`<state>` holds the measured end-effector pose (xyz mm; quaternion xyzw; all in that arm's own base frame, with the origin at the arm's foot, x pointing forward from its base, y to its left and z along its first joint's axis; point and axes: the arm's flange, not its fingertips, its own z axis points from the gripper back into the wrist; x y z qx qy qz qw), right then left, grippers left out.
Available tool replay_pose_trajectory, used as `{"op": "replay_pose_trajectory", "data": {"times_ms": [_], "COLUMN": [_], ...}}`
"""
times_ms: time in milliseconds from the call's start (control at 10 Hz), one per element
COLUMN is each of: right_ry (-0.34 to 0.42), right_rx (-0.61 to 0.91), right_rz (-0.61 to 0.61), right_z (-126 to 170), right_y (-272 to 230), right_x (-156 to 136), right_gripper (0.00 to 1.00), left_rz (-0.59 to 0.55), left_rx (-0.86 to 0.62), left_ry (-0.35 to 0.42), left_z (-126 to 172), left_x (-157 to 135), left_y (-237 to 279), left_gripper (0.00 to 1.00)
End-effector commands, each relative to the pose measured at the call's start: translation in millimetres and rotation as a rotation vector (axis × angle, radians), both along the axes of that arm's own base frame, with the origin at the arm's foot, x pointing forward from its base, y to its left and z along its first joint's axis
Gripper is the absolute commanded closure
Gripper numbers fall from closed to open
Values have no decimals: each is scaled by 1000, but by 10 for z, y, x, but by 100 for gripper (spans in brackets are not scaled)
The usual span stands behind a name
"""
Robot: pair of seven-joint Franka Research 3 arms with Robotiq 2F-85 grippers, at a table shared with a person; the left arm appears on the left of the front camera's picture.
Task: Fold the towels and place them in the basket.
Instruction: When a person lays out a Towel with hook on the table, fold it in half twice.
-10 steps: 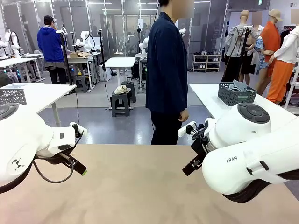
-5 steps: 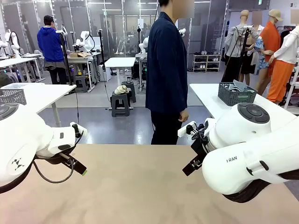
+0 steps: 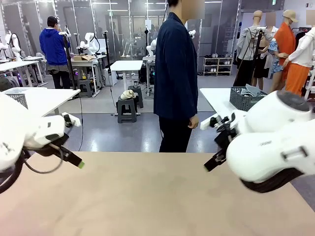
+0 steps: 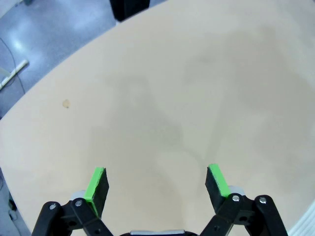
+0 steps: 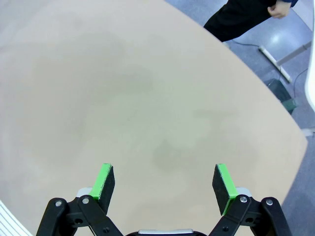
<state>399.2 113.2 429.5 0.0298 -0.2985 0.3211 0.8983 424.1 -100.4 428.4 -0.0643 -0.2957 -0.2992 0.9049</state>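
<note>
1. The table (image 3: 147, 196) has a plain tan top that takes up the near ground. In the left wrist view a small dark speck (image 4: 65, 103) sits on it close to the table's curved edge.
2. The left tool (image 4: 157, 179) hangs above the left part of the table. Its green pads (image 4: 96, 184) are spread wide and grip nothing, and it is clear of the tabletop.
3. The right tool (image 5: 165, 177) hangs above the right part of the table, toward its far edge. Its jaws are also wide and hold nothing, and they are clear of the tabletop too.
4. A person (image 3: 174, 73) in a dark jacket stands side-on at the far edge of the table, about at its middle. One hand (image 3: 193, 122) hangs loosely curled by the hip, off the table.
5. The basket (image 3: 242, 104) is dark grey with lattice sides. It is well beyond the table's far right corner, on a white table (image 3: 216, 103), and the right arm partly hides it. Pale cloth (image 3: 252, 91) pokes out of its top, too small to tell whether it is a towel.
6. Farther beyond the table's far edge, left of the person, a dark stool (image 3: 127, 112) carries a small beige bundle (image 3: 129, 94).
</note>
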Motion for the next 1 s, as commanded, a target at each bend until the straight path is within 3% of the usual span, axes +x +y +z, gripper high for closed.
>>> {"op": "replay_pose_trajectory", "data": {"times_ms": [0, 400, 900], "right_ry": [18, 24, -25], "right_rx": [27, 10, -17], "right_rz": [57, 57, 10], "right_z": [421, 988, 1376], "right_y": [-479, -993, -1195], "right_x": [-81, -505, -740], "right_gripper": [0, 0, 0], "left_rz": [-74, -37, -70], "left_rx": [-38, -47, -63], "left_ry": [32, 50, 20], "left_z": [245, 954, 1381], "left_x": [134, -94, -280], "left_y": [355, 907, 1312], "left_gripper": [0, 0, 0]}}
